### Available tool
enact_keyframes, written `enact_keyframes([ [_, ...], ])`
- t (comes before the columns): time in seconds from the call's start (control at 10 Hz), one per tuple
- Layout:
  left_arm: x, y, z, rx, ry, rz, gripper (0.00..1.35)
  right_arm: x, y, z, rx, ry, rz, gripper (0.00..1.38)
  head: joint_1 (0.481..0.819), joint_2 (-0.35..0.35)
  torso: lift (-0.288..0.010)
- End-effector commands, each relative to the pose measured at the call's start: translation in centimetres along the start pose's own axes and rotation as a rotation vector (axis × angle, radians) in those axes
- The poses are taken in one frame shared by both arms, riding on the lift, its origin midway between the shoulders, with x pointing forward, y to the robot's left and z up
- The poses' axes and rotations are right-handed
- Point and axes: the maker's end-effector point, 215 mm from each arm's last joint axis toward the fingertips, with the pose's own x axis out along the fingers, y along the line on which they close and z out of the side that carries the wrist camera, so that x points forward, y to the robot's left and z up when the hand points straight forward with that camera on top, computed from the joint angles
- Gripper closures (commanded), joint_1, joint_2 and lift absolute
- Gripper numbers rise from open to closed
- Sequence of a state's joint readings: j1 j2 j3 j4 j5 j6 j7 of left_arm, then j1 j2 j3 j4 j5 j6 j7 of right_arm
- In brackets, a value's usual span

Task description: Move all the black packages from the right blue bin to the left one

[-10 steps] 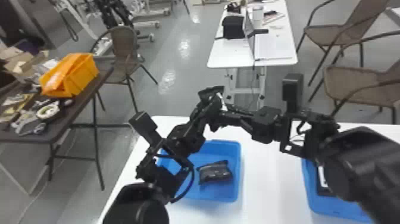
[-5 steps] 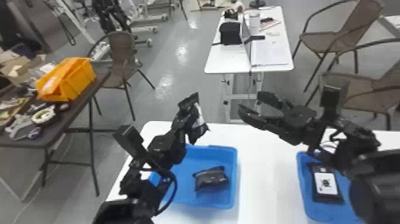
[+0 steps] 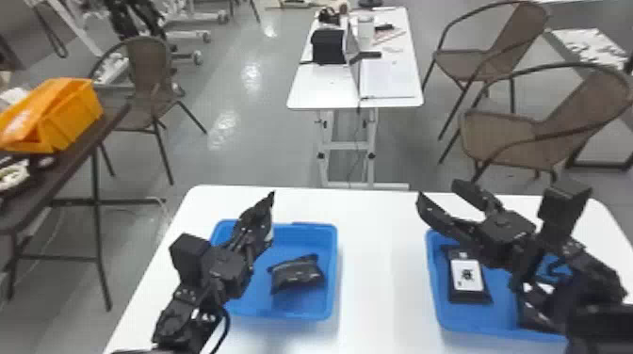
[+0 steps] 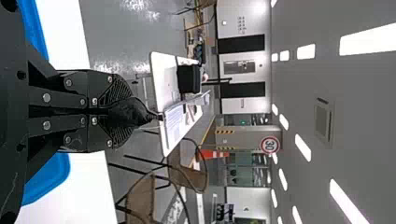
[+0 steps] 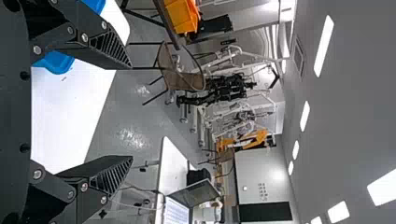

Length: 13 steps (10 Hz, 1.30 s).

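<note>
**Closed on the left, opened wide on the right**

At the lower right of the head view, had a dark item (image 3: 532, 313) in the right blue bin (image 3: 435, 301), partly hidden behind the right arm. Beside it, in the same bin, had a black package (image 3: 465, 282) with a white label. At lower centre-left, had another black package (image 3: 297, 275) lying in the left blue bin (image 3: 334, 268).

Held the left gripper (image 3: 256, 221) over the left part of that bin, angled upward, with fingers nearly together and nothing between them. Held the right gripper (image 3: 439, 192) near the far left corner of the right bin, with fingers spread wide and nothing between them.

Had both bins on a white table (image 3: 381, 282). Farther back at left, had an orange bin (image 3: 75, 115) on a brown table (image 3: 110, 124); beyond, at upper right, two brown chairs, and at top centre a second white table (image 3: 320, 89) with a black box (image 3: 328, 47).
</note>
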State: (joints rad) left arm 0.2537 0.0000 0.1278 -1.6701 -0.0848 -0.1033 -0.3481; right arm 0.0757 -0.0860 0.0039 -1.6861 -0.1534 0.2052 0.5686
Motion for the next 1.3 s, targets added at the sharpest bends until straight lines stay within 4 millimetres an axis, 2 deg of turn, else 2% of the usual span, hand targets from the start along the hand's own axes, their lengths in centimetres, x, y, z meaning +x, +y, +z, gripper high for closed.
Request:
enact_keyframes([
  [0.0, 0.2, -0.8, -1.4, 0.062, -0.013, -0.020, 1.21, -0.6, -0.5, -1.2, 0.007, 0.021, -0.004, 0.38, 0.695, 0.103, 0.000],
  [0.1, -0.1, -0.7, -0.6, 0.064, -0.071, -0.009, 0.92, -0.5, -0.4, -1.4, 0.006, 0.026, -0.001, 0.38, 0.695, 0.098, 0.000],
  [0.2, -0.7, 0.4, -0.2, 0.048, -0.093, 0.014, 0.26, -0.5, -0.5, -1.5, -0.003, 0.032, -0.004, 0.38, 0.695, 0.092, 0.000],
  [0.3, -1.2, 0.7, 0.7, 0.015, -0.129, 0.024, 0.00, -0.8, -0.8, -1.8, -0.008, 0.038, -0.023, 0.38, 0.695, 0.096, 0.000],
  [0.5, -2.2, 1.7, 4.0, -0.054, -0.199, 0.053, 0.22, -1.8, -2.2, -2.2, -0.006, 0.042, -0.079, 0.38, 0.695, 0.099, 0.000],
  [0.6, -3.2, 2.8, 5.5, -0.096, -0.230, 0.076, 0.23, -2.5, -2.8, -2.7, -0.007, 0.053, -0.092, 0.38, 0.695, 0.096, 0.000],
  [0.7, -4.6, 4.3, 6.6, -0.141, -0.262, 0.136, 0.23, -3.9, -4.0, -4.2, 0.002, 0.079, -0.131, 0.38, 0.695, 0.096, 0.000],
  [0.8, -6.5, 6.1, 7.2, -0.180, -0.298, 0.228, 0.23, -5.6, -5.4, -5.9, 0.013, 0.106, -0.195, 0.38, 0.695, 0.101, 0.000],
  [0.9, -7.6, 7.0, 7.2, -0.224, -0.309, 0.288, 0.23, -7.2, -6.8, -7.8, 0.013, 0.142, -0.239, 0.38, 0.695, 0.104, 0.000],
  [1.0, -8.0, 7.1, 7.7, -0.227, -0.323, 0.295, 0.23, -8.9, -7.9, -10.3, 0.026, 0.189, -0.273, 0.38, 0.695, 0.107, 0.000],
  [1.2, -7.5, 6.2, 7.3, -0.258, -0.308, 0.280, 0.23, -11.2, -9.6, -15.9, 0.065, 0.294, -0.321, 0.39, 0.695, 0.073, 0.000],
])
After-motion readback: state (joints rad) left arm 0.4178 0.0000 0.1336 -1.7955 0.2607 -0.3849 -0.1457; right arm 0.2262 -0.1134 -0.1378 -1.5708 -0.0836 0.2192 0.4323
